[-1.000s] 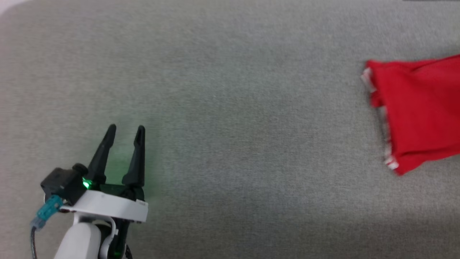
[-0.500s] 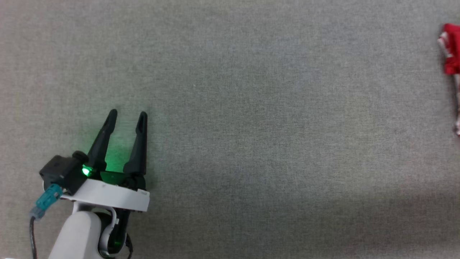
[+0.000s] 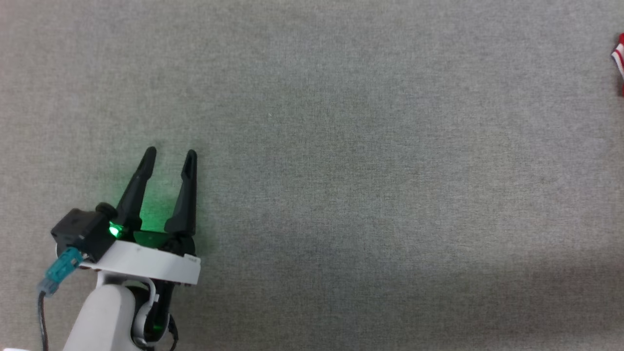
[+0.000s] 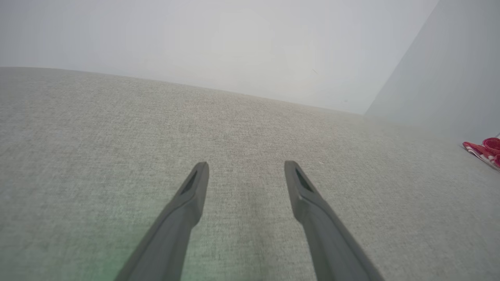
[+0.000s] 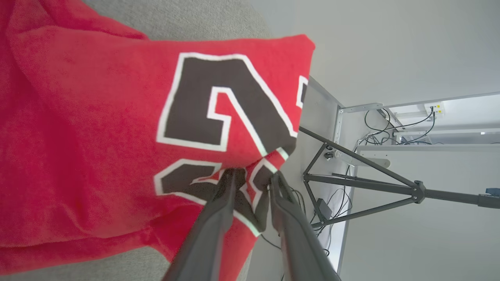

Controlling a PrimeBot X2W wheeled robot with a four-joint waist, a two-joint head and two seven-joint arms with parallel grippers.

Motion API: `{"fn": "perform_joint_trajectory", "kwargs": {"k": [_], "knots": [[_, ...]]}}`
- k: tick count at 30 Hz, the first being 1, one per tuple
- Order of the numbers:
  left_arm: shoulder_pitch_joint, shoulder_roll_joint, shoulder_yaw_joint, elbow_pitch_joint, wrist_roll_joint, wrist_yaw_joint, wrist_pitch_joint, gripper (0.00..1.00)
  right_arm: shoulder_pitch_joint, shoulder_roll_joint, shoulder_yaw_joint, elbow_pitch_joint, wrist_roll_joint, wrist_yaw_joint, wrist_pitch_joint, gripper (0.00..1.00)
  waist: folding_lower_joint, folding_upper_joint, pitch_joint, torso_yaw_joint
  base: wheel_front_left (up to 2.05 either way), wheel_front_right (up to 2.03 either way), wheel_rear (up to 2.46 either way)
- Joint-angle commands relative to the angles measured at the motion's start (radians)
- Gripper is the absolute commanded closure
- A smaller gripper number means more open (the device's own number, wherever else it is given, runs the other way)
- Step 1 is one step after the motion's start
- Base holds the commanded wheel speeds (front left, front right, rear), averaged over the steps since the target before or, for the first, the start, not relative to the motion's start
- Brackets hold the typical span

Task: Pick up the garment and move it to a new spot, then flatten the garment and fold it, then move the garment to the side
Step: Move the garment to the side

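The garment (image 5: 97, 128) is a red jersey with big black-and-white lettering, spread over the grey surface at its edge in the right wrist view. My right gripper (image 5: 253, 173) has its fingers parted, with a raised fold of the lettered cloth between them. In the head view only a red-and-white striped sliver of the garment (image 3: 620, 53) shows at the far right edge. It shows again as a small red bunch (image 4: 484, 150) at the right edge of the left wrist view. My left gripper (image 3: 169, 155) hovers open and empty at the lower left, far from the cloth, fingers (image 4: 195, 187) spread over bare fabric.
The grey fabric-covered table (image 3: 341, 170) stretches wide between my left gripper and the garment. Beyond the table edge in the right wrist view stand a dark tripod (image 5: 371, 183), cables and a white frame (image 5: 340, 113). A pale wall (image 4: 234, 47) rises behind the table.
The garment has slid right in the head view, from a large red patch to a sliver at the edge; the view itself shifted a little. My left gripper stayed open and nearly still.
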Motion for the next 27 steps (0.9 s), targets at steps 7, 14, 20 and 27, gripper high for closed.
{"fn": "perform_joint_trajectory", "kwargs": {"k": [7,14,20,27], "knots": [[0.029,0.003,0.015,0.012,-0.002,-0.003,0.000,0.00,-0.002,0.057,-0.025,0.011,-0.014,-0.002,-0.012,0.00,0.0000,0.0000,-0.062,-0.010,0.00,0.00,0.00],[0.064,0.001,0.030,0.026,-0.011,-0.003,0.000,0.00,0.023,0.136,-0.047,-0.034,-0.002,-0.002,-0.083,0.00,0.0000,0.0000,-0.149,-0.021,0.00,0.00,0.00],[0.105,0.006,0.046,0.041,-0.008,-0.002,0.000,0.00,0.069,0.243,-0.087,-0.093,0.001,-0.002,-0.195,0.00,0.0000,0.0000,-0.232,-0.032,0.00,0.00,0.00],[0.165,0.010,0.067,0.045,0.002,0.003,0.000,0.00,0.188,0.373,-0.146,-0.170,-0.026,-0.002,-0.370,0.00,0.0000,0.0000,-0.317,-0.034,0.00,0.00,0.00]]}}
